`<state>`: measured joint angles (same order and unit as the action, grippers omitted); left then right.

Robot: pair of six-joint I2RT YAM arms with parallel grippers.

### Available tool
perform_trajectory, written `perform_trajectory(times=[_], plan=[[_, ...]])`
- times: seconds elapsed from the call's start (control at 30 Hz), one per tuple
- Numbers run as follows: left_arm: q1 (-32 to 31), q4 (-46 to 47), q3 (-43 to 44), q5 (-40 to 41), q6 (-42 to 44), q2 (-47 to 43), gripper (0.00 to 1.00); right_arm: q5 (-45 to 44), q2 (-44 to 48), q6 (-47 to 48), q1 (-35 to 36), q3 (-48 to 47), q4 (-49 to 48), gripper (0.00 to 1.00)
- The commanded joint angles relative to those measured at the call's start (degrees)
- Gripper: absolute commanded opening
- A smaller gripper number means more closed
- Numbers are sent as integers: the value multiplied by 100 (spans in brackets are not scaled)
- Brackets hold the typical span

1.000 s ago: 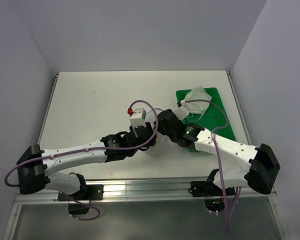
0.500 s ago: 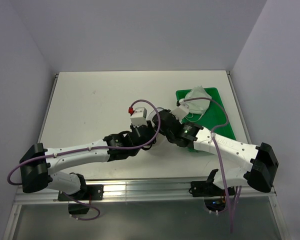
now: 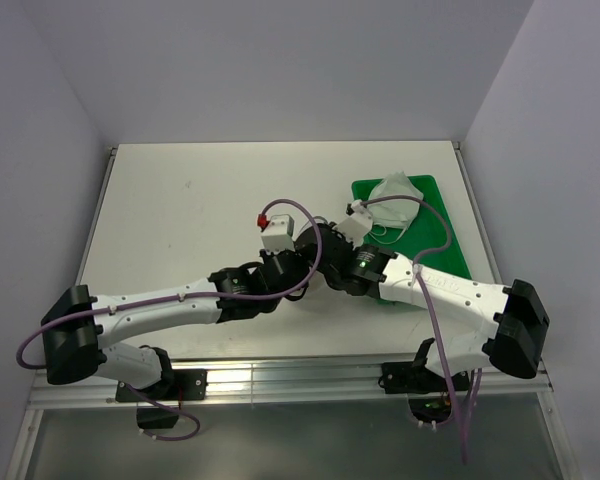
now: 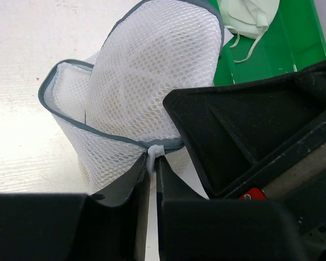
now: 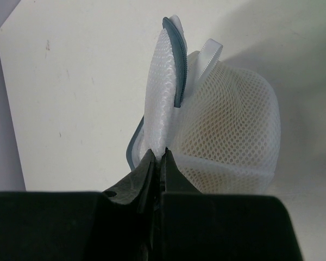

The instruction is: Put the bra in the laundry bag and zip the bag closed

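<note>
The left arm (image 3: 160, 305) and right arm (image 3: 450, 290) stretch low and inward until their wrists nearly meet, the left gripper (image 4: 152, 163) and right gripper (image 5: 157, 157) each pinched tight on the laundry bag (image 4: 146, 70).

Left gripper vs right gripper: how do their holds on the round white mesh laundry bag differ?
The left gripper pinches a small white tab on the grey zipper rim of the round white mesh laundry bag; the right gripper pinches plain mesh at the edge of one half. The left gripper grips where the halves join; the right gripper holds an upright flap. Both are shut on the bag.
</note>
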<state>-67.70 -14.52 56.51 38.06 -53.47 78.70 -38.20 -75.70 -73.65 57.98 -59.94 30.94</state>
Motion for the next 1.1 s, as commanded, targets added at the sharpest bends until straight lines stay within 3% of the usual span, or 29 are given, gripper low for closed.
perform_trajectory(times=[0.0, 0.23, 0.83, 1.07], plan=[[-6, 336, 211, 149, 56, -179, 4, -127, -103, -89, 135, -290, 105, 0], [-6, 187, 115, 114, 100, -398, 0, -109, -103, 183, 100, -299, 35, 0], [143, -244, -1045, -106, -14, -1699, 0, 2078, -207, 2301, -1323, 80, -1353, 0], [205, -314, -1335, -378, 126, -1945, 0, 2386, -586, 2662, -1631, 62, -1608, 0]])
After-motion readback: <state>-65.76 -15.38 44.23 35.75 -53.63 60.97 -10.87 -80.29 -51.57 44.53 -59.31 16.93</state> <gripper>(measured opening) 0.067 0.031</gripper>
